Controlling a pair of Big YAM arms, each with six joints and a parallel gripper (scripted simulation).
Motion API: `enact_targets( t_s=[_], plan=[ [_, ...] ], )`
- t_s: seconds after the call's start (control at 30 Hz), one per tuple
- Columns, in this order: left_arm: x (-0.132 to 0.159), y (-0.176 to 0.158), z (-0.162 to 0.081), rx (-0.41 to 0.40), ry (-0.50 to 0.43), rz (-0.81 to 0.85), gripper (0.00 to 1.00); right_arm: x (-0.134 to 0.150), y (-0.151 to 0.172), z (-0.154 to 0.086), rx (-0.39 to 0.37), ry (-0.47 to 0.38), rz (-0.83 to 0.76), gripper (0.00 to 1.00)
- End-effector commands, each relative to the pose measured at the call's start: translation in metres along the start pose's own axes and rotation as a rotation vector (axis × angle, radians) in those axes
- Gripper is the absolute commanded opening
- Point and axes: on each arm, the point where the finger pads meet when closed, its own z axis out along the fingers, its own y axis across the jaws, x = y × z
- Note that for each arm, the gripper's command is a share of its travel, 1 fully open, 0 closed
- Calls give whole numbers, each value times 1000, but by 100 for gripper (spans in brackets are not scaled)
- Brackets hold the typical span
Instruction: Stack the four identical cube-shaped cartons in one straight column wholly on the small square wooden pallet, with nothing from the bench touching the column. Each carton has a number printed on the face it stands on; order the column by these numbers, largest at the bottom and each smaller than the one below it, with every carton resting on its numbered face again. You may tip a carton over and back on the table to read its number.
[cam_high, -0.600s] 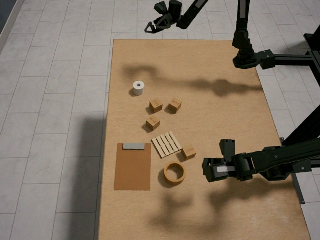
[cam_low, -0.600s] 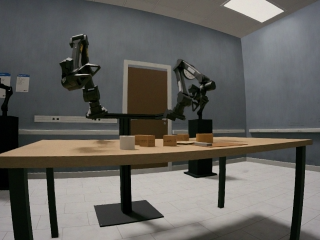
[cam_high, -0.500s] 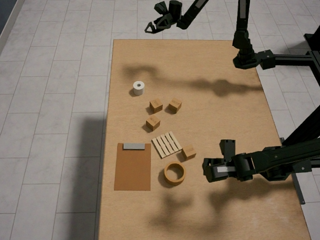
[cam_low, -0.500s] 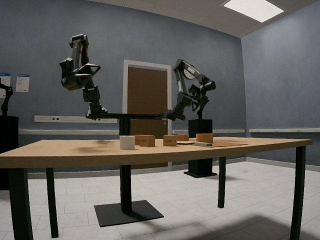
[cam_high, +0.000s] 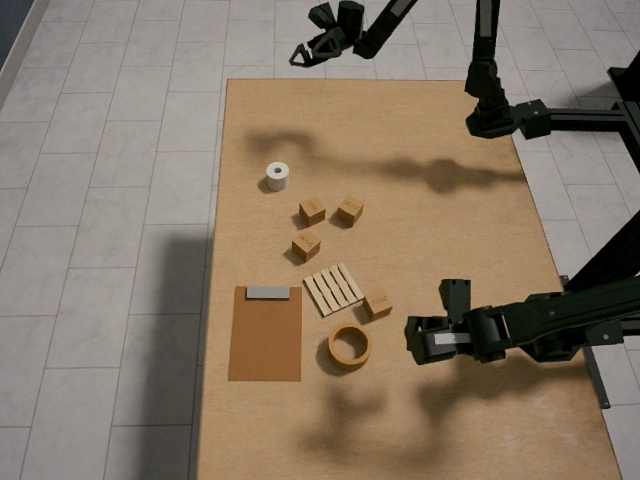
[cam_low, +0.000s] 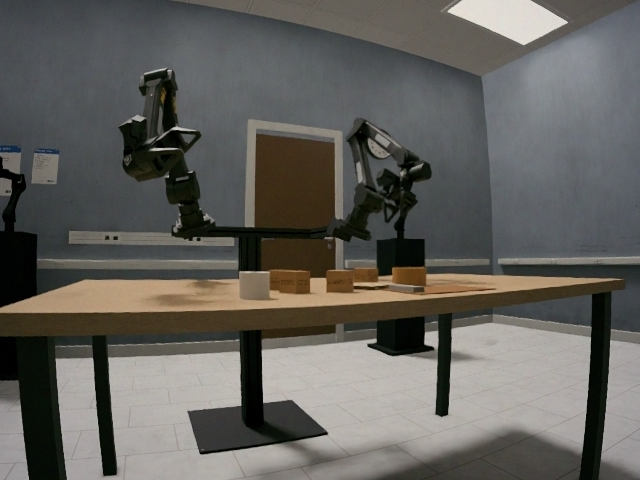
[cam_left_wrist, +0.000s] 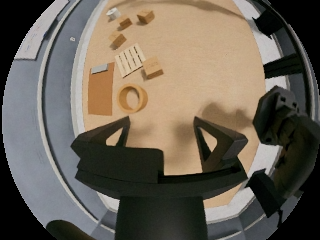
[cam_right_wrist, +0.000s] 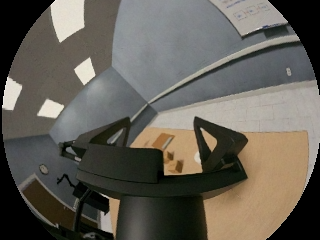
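- the numbered undersides of the four brown cube-shaped cartons (cam_high: 311, 211) (cam_low: 295, 282) (cam_left_wrist: 153, 67) (cam_right_wrist: 175, 166) are hidden, and the dark print on their visible faces is too small to read.
- in the exterior view one carton is mostly tucked behind another, and the square slatted wooden pallet (cam_high: 333, 289) (cam_low: 373, 285) (cam_left_wrist: 130, 60) shows only as a thin sliver.
- the right wrist view makes out just a couple of cartons, with the white cylindrical roll (cam_high: 277, 176) (cam_low: 254, 285) (cam_left_wrist: 114, 13) (cam_right_wrist: 198, 157) partly behind a finger.
- four cartons, none stacked: three sit between the roll and the pallet, the fourth right beside a pallet corner; i cannot tell if it touches.
- one pallet, one roll, one orange-brown round ring (cam_high: 332, 355) (cam_low: 408, 275) (cam_left_wrist: 142, 98) and one brown clipboard with a grey clip (cam_high: 265, 338) (cam_low: 457, 289) (cam_left_wrist: 101, 92) (cam_right_wrist: 163, 140).
- two end effectors, both spread wide and holding nothing: the left end effector (cam_high: 419, 338) (cam_low: 395, 206) (cam_left_wrist: 161, 119) hangs above the surface near the ring, the right end effector (cam_low: 190, 143) (cam_high: 302, 55) (cam_right_wrist: 161, 119) well away from the cartons.
- the surface (cam_high: 439, 248) (cam_low: 155, 320) (cam_left_wrist: 200, 60) (cam_right_wrist: 270, 175) is pale wood with soft arm shadows.
- around it are blue-grey walls, a brown door (cam_low: 294, 180) and pale floor tiles.
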Motion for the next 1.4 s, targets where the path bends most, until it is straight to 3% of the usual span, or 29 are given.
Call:
enact_targets(
  t_s=[0.0,0.13,0.43,0.57,0.93,1.0,1.07,1.23,1.37],
  plan=[
    [-1,3,0,-10,0,-16,100,-3,1,0,1,1,-16,100],
    [-5,-4,13,-5,-8,-112,100,-7,0,-6,30,5,-73,100],
    [-30,6,63,-143,-43,-457,100,-14,-14,-24,182,95,-179,100],
    [-35,8,72,-168,-51,-522,100,-11,-13,-24,205,122,-202,100],
    [-61,17,126,-311,-81,-826,100,-8,-41,-67,554,314,-312,100],
    [-68,32,134,-353,-99,-880,100,-6,-46,-72,626,358,-336,100],
    [-68,32,134,-353,-99,-880,100,-6,-46,-72,626,358,-336,100],
    [-83,47,157,-428,-119,-1000,100,-5,-65,-98,848,457,-389,100],
    [-89,48,170,-459,-117,-1055,100,3,-80,-112,958,517,-400,100]
  ],
)
